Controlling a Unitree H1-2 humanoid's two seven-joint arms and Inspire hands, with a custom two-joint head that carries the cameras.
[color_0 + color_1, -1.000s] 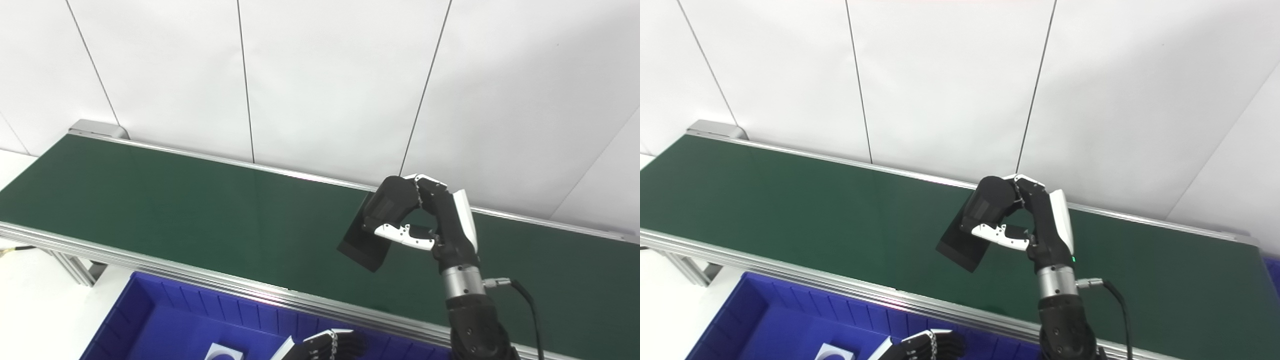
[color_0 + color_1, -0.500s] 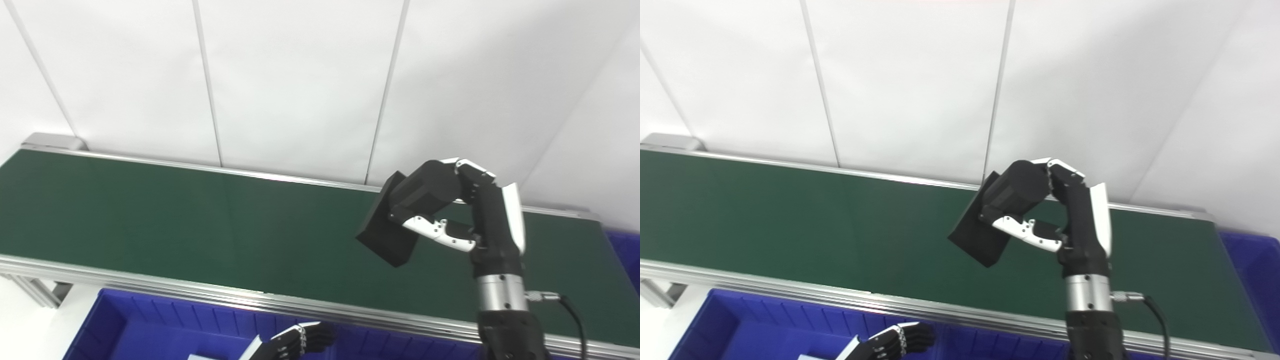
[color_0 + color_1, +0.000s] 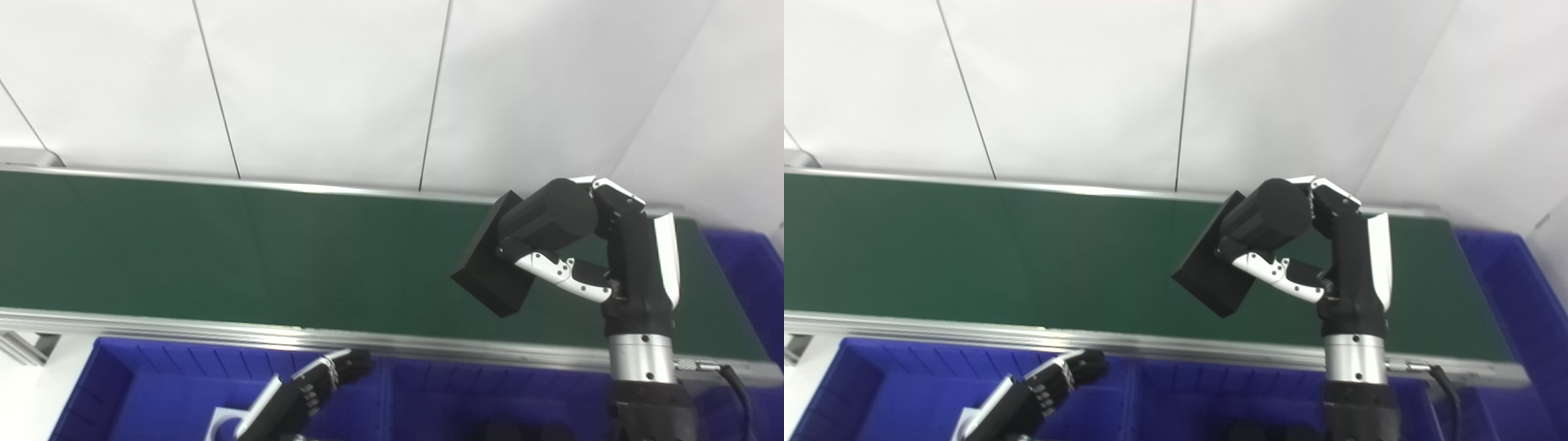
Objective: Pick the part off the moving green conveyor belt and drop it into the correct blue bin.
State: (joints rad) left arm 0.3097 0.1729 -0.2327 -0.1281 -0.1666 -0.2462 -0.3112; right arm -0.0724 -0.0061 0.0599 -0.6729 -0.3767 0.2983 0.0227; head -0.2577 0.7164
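Reaching over the near blue plastic bin (image 3: 153, 380), the black-and-white left hand (image 3: 306, 389) holds nothing, its fingers loosely curled. Beyond it, the right hand (image 3: 582, 245) grips the black part, a thick cylinder on a rectangular base (image 3: 490, 269), between fingers and thumb, tilted and lifted above the long green conveyor belt (image 3: 245, 245). Another blue bin (image 3: 1507, 288) sits at the belt's far right end, before the white panelled wall (image 3: 337, 79).
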